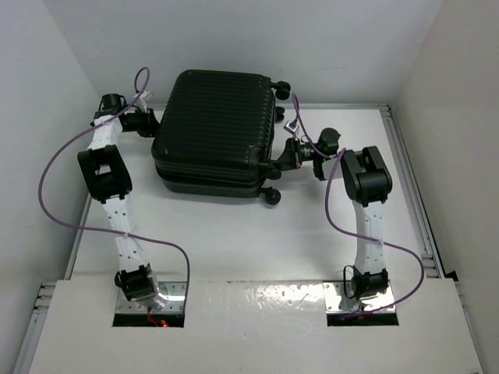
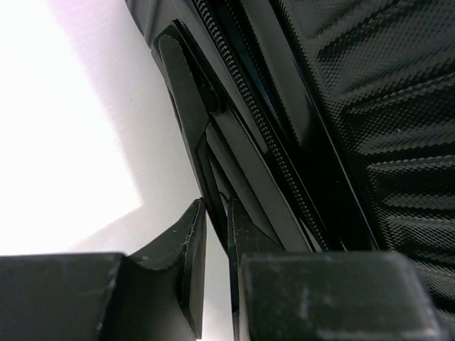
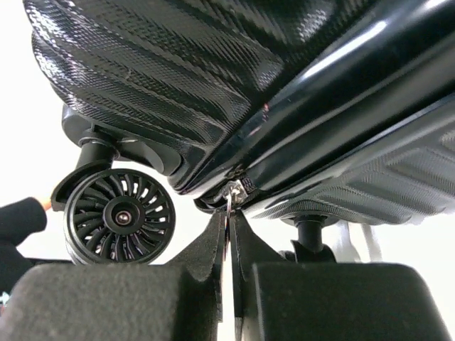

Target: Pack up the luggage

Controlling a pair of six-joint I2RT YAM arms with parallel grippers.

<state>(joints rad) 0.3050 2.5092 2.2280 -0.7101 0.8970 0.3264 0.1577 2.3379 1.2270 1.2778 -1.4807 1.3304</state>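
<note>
The luggage (image 1: 218, 128) is a black ribbed hard-shell suitcase lying flat and closed at the back of the table. My left gripper (image 1: 153, 125) is at its left side. In the left wrist view, my left gripper (image 2: 215, 207) has its jaws nearly together, pinching the thin end of a black side handle (image 2: 186, 99) beside the zipper teeth (image 2: 263, 128). My right gripper (image 1: 282, 160) is at the luggage's right side near the wheels. In the right wrist view, my right gripper (image 3: 229, 217) is shut on the silver zipper pull (image 3: 232, 193) at the shell seam (image 3: 320, 135).
A spoked black wheel (image 3: 119, 213) is just left of my right fingers, and another wheel's stem (image 3: 307, 234) is to their right. Wheels stick out at the luggage's near right corner (image 1: 273, 196) and far right corner (image 1: 283, 89). White walls enclose the table (image 1: 234, 241).
</note>
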